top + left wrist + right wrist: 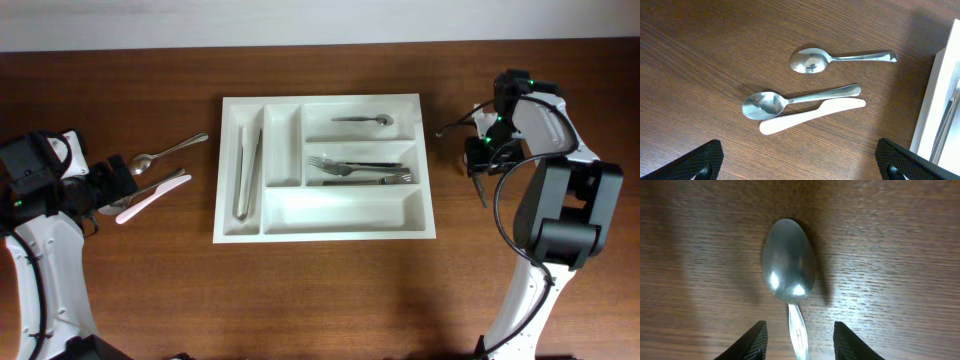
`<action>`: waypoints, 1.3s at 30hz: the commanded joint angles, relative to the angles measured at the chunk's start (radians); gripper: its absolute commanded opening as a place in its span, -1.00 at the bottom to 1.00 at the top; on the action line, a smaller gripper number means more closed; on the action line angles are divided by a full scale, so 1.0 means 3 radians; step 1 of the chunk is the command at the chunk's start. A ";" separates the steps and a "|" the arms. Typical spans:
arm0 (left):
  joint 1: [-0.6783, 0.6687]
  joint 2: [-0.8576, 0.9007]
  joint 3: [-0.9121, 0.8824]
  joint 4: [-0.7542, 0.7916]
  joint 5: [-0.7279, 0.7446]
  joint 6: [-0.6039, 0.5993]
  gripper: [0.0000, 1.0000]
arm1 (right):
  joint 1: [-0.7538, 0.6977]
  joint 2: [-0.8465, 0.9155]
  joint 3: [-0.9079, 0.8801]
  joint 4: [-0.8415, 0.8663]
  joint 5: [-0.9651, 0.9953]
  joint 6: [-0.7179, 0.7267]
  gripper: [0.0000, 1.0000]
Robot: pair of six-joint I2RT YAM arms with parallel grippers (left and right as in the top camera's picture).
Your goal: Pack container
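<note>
The right pincer is part open, fingers astride the handle of a steel spoon, no contact seen. The left pincer is fully open and empty above two spoons and a white knife. The container sits mid-desk, partly filled. Judged light, rigid, smooth plastic; take it by the rim.

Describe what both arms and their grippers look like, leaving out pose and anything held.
The left arm and right arm each have white links joined by bulky black joint housings, with thin black cables looping alongside. Small green lights glow on each. The left gripper and right gripper have matte black, wedge-shaped fingers. No markings are readable.
</note>
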 commanded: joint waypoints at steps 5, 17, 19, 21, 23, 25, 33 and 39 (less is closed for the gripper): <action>0.0011 0.0018 0.0055 0.0009 0.0056 -0.0033 0.98 | 0.0023 0.0154 -0.0018 -0.0019 0.0043 0.0112 -0.18; 0.0011 0.0018 0.0055 0.0009 0.0057 -0.0033 0.98 | 0.0038 0.0154 -0.0018 0.0158 0.0043 0.0113 -0.47; 0.0011 0.0018 0.0055 0.0009 0.0056 -0.0033 0.99 | 0.0038 0.0154 -0.0018 0.0200 0.0043 0.0111 -0.46; 0.0011 0.0018 0.0055 0.0009 0.0056 -0.0033 0.99 | 0.0038 0.0154 -0.0018 0.0245 0.0041 0.0112 -0.48; 0.0011 0.0018 0.0055 0.0009 0.0056 -0.0033 0.99 | 0.0042 0.0154 -0.0018 0.0271 0.0041 0.0112 -0.53; 0.0011 0.0018 0.0055 0.0009 0.0057 -0.0033 0.99 | 0.0042 0.0154 -0.0018 0.0287 0.0041 0.0112 -0.61; 0.0011 0.0018 0.0055 0.0009 0.0056 -0.0033 0.99 | 0.0041 0.0154 -0.0018 0.0261 0.0028 0.0131 -0.92; 0.0011 0.0018 0.0055 0.0009 0.0057 -0.0033 0.99 | 0.0034 0.0130 0.0092 0.0130 0.0039 0.0401 -0.92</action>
